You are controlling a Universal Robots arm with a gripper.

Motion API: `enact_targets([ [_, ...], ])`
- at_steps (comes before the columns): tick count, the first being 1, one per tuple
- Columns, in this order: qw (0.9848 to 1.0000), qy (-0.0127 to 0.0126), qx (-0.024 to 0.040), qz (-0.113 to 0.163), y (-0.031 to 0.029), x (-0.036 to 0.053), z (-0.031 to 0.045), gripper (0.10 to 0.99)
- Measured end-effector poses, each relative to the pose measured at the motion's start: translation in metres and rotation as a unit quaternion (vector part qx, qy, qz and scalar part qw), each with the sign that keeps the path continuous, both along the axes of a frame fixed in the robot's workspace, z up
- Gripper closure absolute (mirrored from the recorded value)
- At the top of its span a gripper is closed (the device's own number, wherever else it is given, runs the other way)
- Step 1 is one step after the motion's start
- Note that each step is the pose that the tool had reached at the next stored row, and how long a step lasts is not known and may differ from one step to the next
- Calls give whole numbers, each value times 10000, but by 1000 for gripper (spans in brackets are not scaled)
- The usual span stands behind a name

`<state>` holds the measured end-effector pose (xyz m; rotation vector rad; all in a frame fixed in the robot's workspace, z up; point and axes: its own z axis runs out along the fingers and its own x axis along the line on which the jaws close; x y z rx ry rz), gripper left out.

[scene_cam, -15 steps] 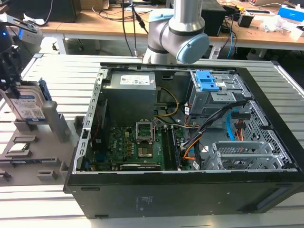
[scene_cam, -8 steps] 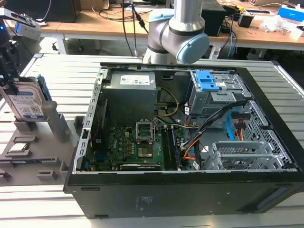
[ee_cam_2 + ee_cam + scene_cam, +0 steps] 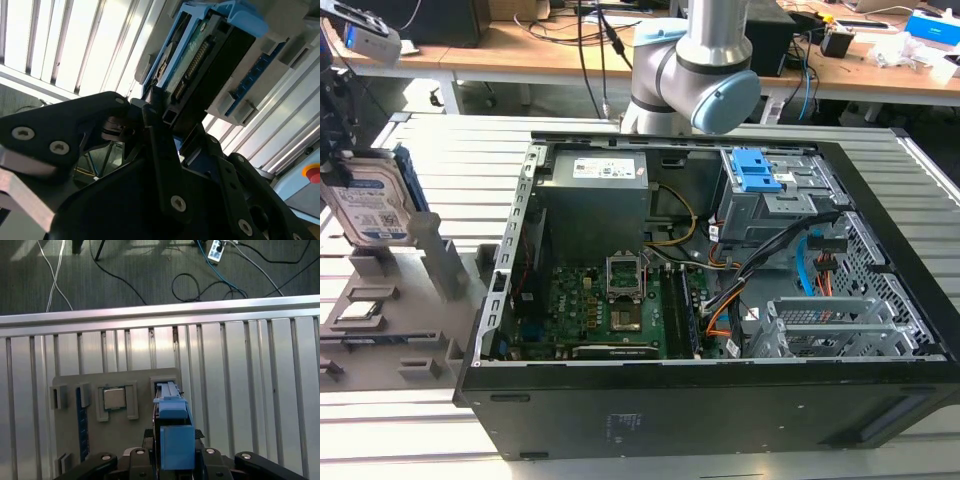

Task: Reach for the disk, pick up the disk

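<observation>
Slatted metal desk (image 3: 440,140) with an open PC case (image 3: 720,420) on it, guts showing. Off to the exterior view's left there's a grey holder tray (image 3: 420,330). The disk (image 3: 365,205) stands upright right over it, and in both wrist views the hand (image 3: 172,454) is clamped on its blue-framed end.

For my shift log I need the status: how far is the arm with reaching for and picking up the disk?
Done: the reach; the gripper straddles the disk at its blue carrier in the first wrist view. Also done: the grasp; the disk is clamped. In hand: the lift; the disk stands upright at the grey holder tray.
</observation>
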<state>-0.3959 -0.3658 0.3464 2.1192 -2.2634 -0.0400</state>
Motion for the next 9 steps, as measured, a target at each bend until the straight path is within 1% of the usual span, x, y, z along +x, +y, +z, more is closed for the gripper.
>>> enact_targets([
  [5,10000,0,0,0,3,6,114,718],
  [9,10000,1,0,0,7,13,247,718],
])
